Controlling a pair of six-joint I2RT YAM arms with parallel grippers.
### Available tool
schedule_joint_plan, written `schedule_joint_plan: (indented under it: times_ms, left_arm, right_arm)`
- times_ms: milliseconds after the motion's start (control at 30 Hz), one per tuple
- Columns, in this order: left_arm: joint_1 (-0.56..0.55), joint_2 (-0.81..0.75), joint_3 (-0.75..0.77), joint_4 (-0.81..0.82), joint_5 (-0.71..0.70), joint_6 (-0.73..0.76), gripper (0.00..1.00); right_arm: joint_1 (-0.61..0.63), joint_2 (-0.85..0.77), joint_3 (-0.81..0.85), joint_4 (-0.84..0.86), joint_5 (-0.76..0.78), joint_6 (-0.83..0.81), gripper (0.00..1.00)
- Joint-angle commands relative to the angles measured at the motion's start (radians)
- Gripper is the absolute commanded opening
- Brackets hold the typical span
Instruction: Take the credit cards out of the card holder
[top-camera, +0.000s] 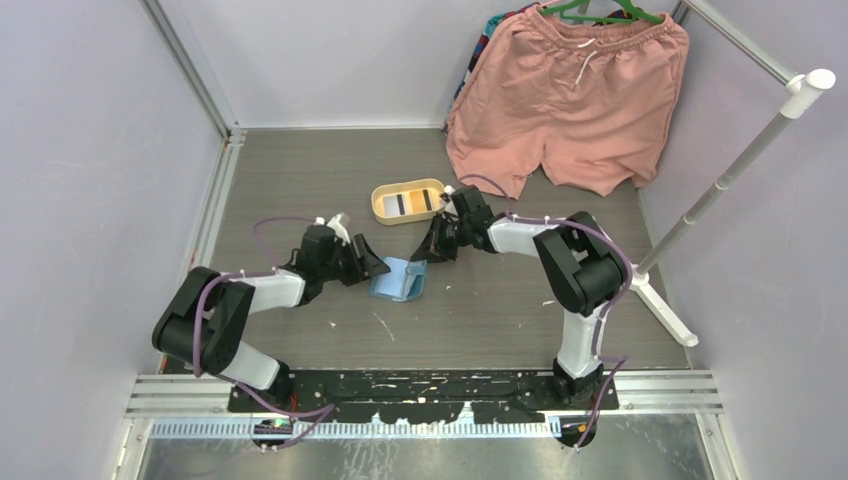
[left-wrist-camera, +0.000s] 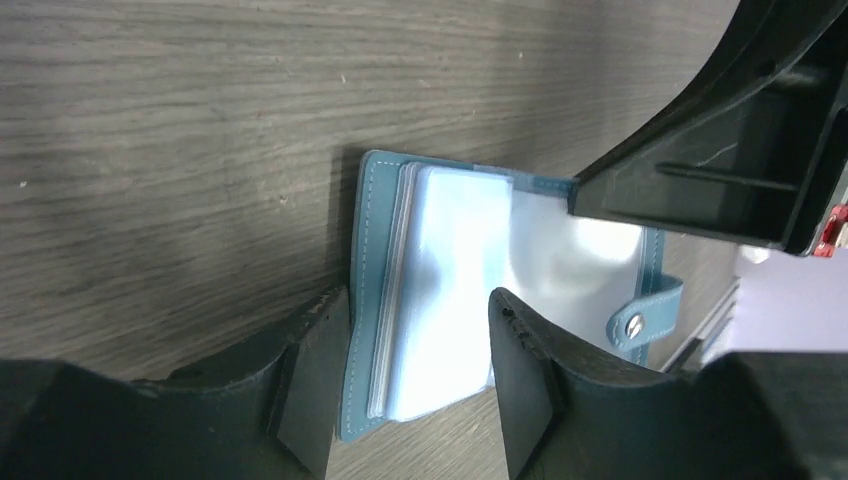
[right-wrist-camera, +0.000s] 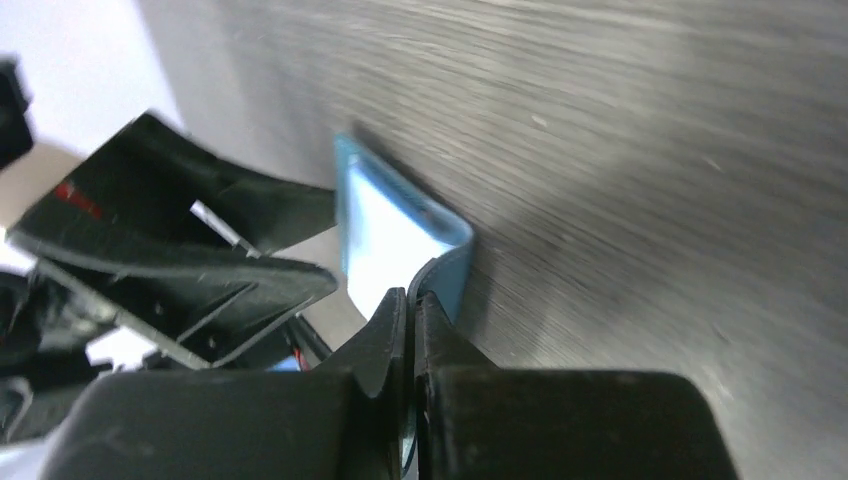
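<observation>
Teal card holder (left-wrist-camera: 500, 270) lies open on the table, its spine half between the left gripper's (left-wrist-camera: 415, 390) parted fingers. Right gripper (right-wrist-camera: 408, 310), closed, pinches its far flap edge. Best to steady the spine while lifting gently.

Robot lab test cell, not a home. Plain pale partition walls (top-camera: 90, 170) box in a grey wood-grain table (top-camera: 300, 170), with aluminium framing rails (top-camera: 185, 70) running up the corners. A metal mounting plate (top-camera: 420, 392) at the near edge carries two bolted arm bases, purple cables (top-camera: 270, 225) looped along the arms. Props look staged: pink shorts (top-camera: 570, 105) on a green hanger (top-camera: 600, 12), white pole stand (top-camera: 730, 175) on the right, yellow oval tray (top-camera: 408, 201), teal card holder (top-camera: 400, 280) mid-table. Small white scuffs on the surface. No furniture or household clutter in view.
</observation>
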Motion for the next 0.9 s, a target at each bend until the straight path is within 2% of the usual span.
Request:
schedule_joint_plan:
  times_ms: [0, 300, 567, 767, 867]
  left_arm:
    - [0.004, 0.062, 0.014, 0.185, 0.093, -0.07, 0.53]
    - [0.005, 0.036, 0.003, 0.166, 0.037, -0.116, 0.5]
    - [0.005, 0.045, -0.078, 0.367, 0.075, -0.262, 0.47]
    - [0.005, -0.061, -0.129, 0.314, 0.047, -0.25, 0.46]
    - [0.006, -0.091, -0.129, 0.273, 0.043, -0.238, 0.42]
  right_arm:
    - [0.0, 0.068, 0.081, 0.135, -0.375, -0.182, 0.01]
    - [-0.054, 0.127, 0.113, 0.143, -0.48, -0.239, 0.01]
    - [-0.096, 0.158, 0.09, 0.222, -0.477, -0.183, 0.01]
    - [-0.117, 0.171, 0.077, 0.24, -0.466, -0.167, 0.01]
    - [-0.117, 0.181, 0.072, 0.262, -0.465, -0.152, 0.01]
